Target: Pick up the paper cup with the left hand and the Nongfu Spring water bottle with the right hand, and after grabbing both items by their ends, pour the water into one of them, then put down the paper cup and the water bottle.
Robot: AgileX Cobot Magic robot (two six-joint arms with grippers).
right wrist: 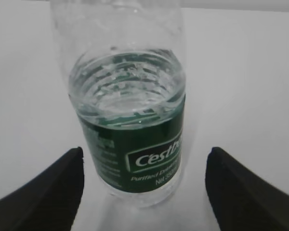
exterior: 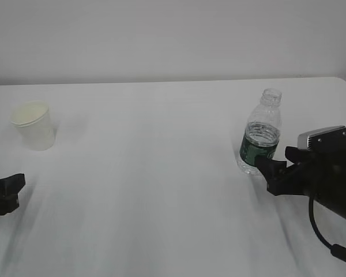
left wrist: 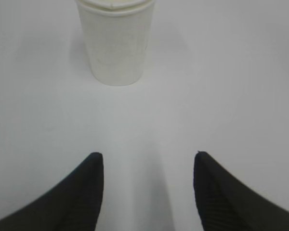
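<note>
Approach step: both jaws wide, empty. Right hand (right wrist: 143, 192) straddles water bottle (right wrist: 130, 139); advance, clamp label. Left hand (left wrist: 147, 192) short of paper cup (left wrist: 116, 43); centre left.

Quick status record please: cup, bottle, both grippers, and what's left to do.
paper cup: upright on table, far left, untouched
water bottle: upright, uncapped, partly filled, green label
left gripper: open, short of the cup, nothing held
right gripper: open, fingers either side of the bottle, not touching
table: white
remaining: both grasps, pour, set-down
</note>
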